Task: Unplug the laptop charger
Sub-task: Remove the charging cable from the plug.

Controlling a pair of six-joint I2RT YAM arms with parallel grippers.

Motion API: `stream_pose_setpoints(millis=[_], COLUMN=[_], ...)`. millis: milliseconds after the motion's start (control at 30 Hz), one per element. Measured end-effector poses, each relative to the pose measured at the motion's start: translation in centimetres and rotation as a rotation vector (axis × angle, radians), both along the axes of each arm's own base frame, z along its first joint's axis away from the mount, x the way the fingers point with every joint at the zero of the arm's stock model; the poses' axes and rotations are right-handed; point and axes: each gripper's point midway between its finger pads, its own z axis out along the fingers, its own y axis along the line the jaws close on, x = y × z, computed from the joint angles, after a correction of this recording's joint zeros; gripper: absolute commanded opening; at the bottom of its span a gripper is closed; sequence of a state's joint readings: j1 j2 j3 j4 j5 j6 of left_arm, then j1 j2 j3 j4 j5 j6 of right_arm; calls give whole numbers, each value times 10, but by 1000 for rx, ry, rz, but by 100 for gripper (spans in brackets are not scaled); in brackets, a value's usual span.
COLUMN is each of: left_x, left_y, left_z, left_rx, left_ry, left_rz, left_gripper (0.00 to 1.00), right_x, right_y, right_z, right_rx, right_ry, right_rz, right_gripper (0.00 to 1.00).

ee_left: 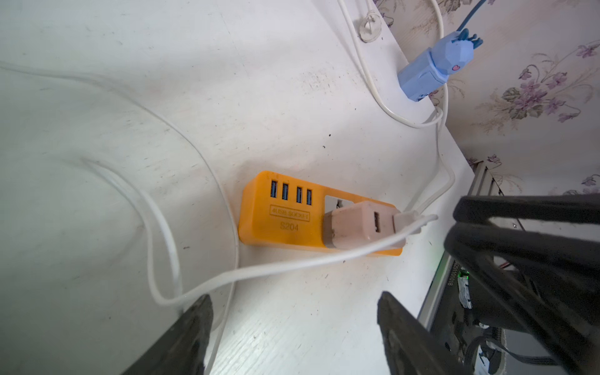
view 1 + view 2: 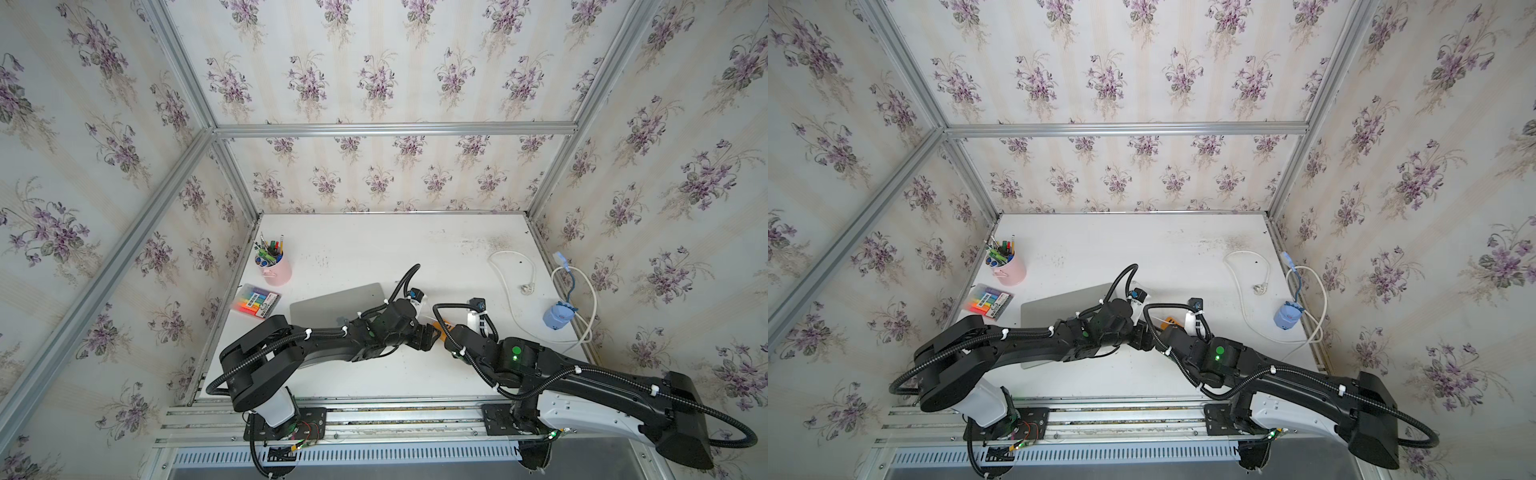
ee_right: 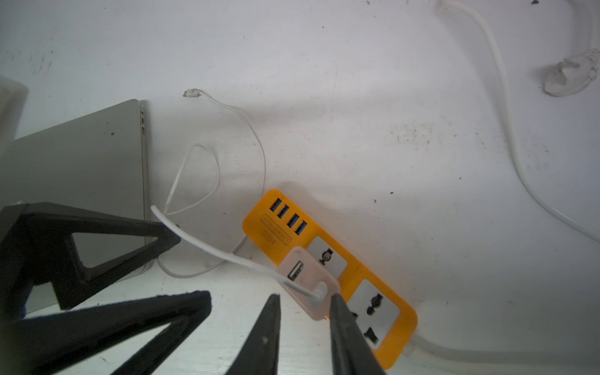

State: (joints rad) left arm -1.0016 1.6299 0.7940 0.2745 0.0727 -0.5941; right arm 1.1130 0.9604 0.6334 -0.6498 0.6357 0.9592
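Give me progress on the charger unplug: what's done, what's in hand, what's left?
Done: the thin cable's laptop-end connector lies loose on the table, apart from the laptop.
In hand: the right gripper hovers just short of the laptop charger, jaws not visibly clamped yet; the left gripper is open and holds nothing.
Left: the charger is still seated in the orange power strip; it needs gripping and pulling out.

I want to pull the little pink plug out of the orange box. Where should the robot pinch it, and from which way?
Pinch the laptop charger by its two flat side faces, coming from above. The cube stands proud of the orange power strip, so those faces are free. Keep off the end where the thin white cable leaves it. The right gripper is just short of that end.
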Motion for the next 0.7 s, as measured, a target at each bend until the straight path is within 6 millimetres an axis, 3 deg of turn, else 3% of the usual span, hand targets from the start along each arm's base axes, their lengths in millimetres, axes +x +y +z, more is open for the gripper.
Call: stream_pose_setpoints(millis=[267, 400, 700], left_x=[1, 1, -1], left_y=[-16, -22, -27], left_z=[-2, -5, -6], left_rx=[-4, -7, -23], left_ry=[34, 53, 70], left_rz=[33, 41, 49], left_gripper=[76, 76, 77], right_x=[6, 5, 10], right_y=[0, -3, -3], right_z=[-6, -10, -14], right_rx=[-8, -16, -28], right_ry=[5, 10, 1], right_rz=[-1, -1, -5], right_gripper=[22, 12, 0])
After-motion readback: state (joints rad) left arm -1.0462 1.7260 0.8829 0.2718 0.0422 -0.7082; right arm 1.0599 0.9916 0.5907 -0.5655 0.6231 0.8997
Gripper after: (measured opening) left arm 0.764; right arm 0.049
